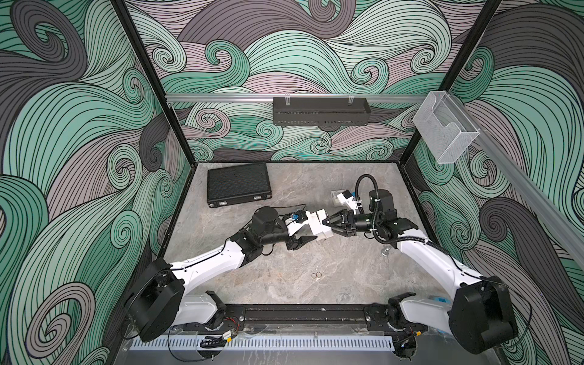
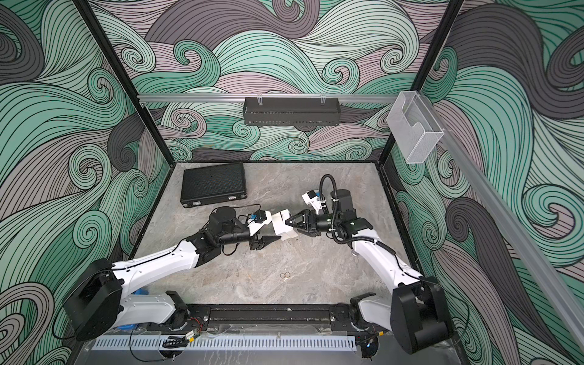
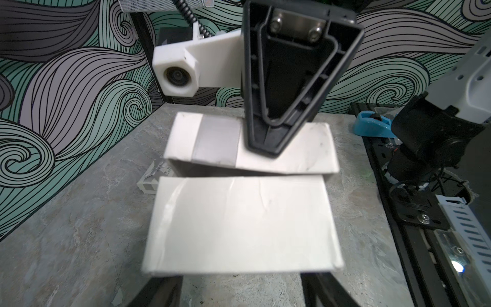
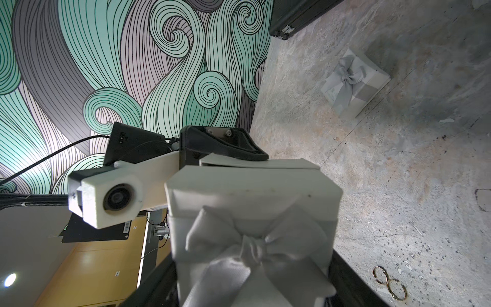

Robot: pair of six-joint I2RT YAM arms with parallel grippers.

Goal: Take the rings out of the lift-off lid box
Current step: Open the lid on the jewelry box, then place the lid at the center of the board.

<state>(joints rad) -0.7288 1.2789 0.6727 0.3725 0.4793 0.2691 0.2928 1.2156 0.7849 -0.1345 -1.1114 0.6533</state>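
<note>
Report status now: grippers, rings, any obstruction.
Left gripper shut on white box base; right gripper still open at bowed lid. Lid tilted, partly off; box interior hidden. Two rings on table. No obstruction seen.

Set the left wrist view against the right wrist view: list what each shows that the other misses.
Only the left wrist view: a blue tape dispenser, and the gap where the lid tilts off the box base. Only the right wrist view: the lid's grey bow, two rings lying on the table, a black case's corner. Both: the ribboned lid and a second small gift box.
</note>
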